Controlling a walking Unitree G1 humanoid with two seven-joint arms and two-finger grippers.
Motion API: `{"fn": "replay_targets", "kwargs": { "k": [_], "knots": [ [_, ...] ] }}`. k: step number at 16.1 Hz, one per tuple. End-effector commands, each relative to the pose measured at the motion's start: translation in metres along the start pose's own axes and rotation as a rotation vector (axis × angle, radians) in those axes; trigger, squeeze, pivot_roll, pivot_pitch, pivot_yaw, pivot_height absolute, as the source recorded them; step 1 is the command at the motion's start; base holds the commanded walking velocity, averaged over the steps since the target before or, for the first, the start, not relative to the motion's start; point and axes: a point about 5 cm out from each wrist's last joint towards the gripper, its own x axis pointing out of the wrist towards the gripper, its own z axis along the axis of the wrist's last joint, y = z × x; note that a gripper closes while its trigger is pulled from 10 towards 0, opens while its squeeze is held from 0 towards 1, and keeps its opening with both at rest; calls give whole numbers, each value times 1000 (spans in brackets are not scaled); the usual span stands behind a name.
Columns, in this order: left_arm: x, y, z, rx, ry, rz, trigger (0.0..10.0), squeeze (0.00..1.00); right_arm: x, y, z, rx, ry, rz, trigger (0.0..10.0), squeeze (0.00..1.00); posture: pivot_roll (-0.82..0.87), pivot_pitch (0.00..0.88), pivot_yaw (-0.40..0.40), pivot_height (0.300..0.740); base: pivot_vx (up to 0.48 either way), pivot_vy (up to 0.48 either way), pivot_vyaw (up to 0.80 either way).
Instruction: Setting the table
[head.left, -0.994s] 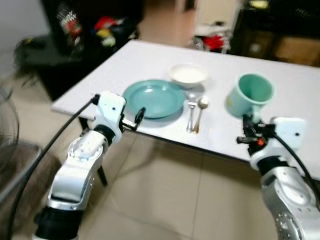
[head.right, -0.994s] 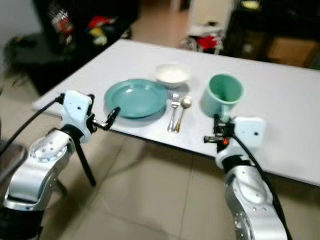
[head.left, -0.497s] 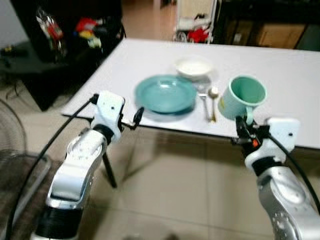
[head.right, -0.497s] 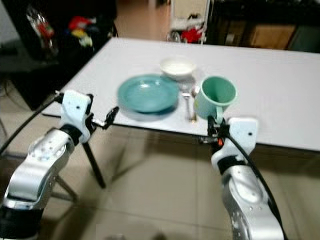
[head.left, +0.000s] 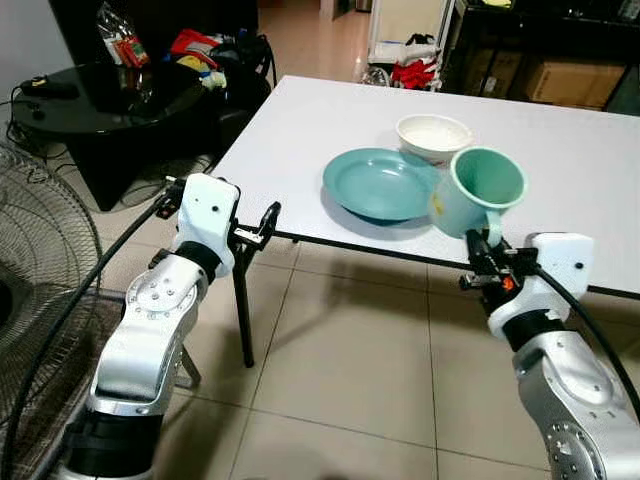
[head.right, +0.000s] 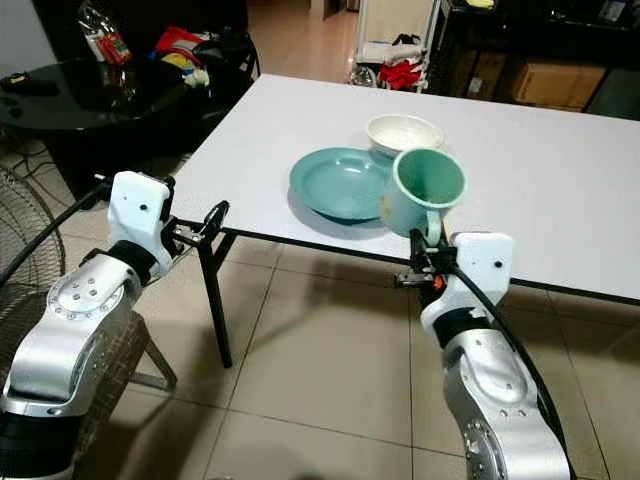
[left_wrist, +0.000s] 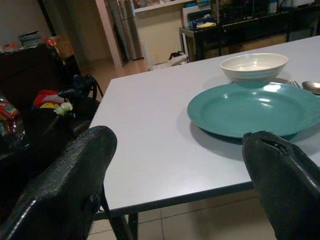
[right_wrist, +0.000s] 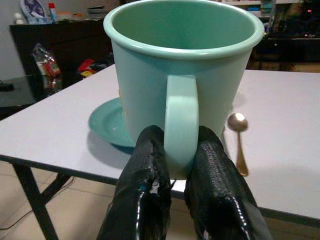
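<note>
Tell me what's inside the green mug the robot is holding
The green mug, held by its handle in the right gripper, shows bare walls down from the rim and nothing sticking up. Its bottom is hidden from every view, so shallow contents cannot be ruled out.

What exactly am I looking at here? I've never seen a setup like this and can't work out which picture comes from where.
This is a humanoid robot with two silver arms, each ending in a gripper of two black fingers. The two wide pictures come from cameras in its head, looking down at a white table. The other two come from cameras on its wrists, looking along the fingers.

On the table lie a teal plate, a white bowl behind it, and a spoon beside the plate.

The right gripper pinches the handle of a mint green mug, holding it up in front of the table's near edge. The left gripper is open and holds nothing, near the table's corner. A fan stands on the robot's left.
</note>
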Motion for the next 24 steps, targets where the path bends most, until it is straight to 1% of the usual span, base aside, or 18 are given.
{"fn": "replay_targets", "kwargs": {
  "k": [1, 3, 6, 7, 9, 10, 13, 18, 24],
  "knots": [
    [1, -1, 2, 3, -6, -1, 10000, 0, 2, -4, 3, -2, -14, -20, 10000, 0, 33, 0, 3, 740, 307, 0, 0],
    [1, 0, 2, -2, -4, 5, 10000, 0, 2, -3, 3, 1, -14, -18, 10000, 0, 34, 0, 4, 740, 321, 0, 0],
    [1, 1, 2, -13, -6, 6, 10000, 0, 2, -4, 3, -48, -14, -22, 10000, 0, 34, 0, 4, 740, 381, 0, 0],
    [0, 0, 2, -17, -8, 2, 10000, 0, 3, -6, 4, -84, -15, -29, 10000, 0, 34, 0, -1, 740, 409, 0, 0],
    [0, -1, 2, -21, -12, -6, 10000, 0, 4, -7, 5, -107, -16, -40, 10000, 0, 33, 0, -1, 740, 407, 0, 800],
    [0, -1, 2, -23, -13, -9, 10000, 0, 4, -9, 5, -118, -18, -54, 10000, 0, 33, 0, -1, 740, 405, 0, 0],
    [0, -2, 3, -27, -16, -16, 10000, 0, 4, -9, 5, -88, -17, -45, 10000, 0, 31, 0, -1, 740, 405, 0, 0],
    [-2, -4, 2, -32, -17, -26, 10000, 0, 6, -4, 4, -80, -14, -3, 10000, 0, 32, 0, -11, 740, 406, 0, 0],
    [-4, -7, 1, -24, -16, -44, 10000, 0, 6, -2, 3, -78, -6, 14, 10000, 0, 34, 0, -14, 740, 398, 0, 0]
  ]
}}
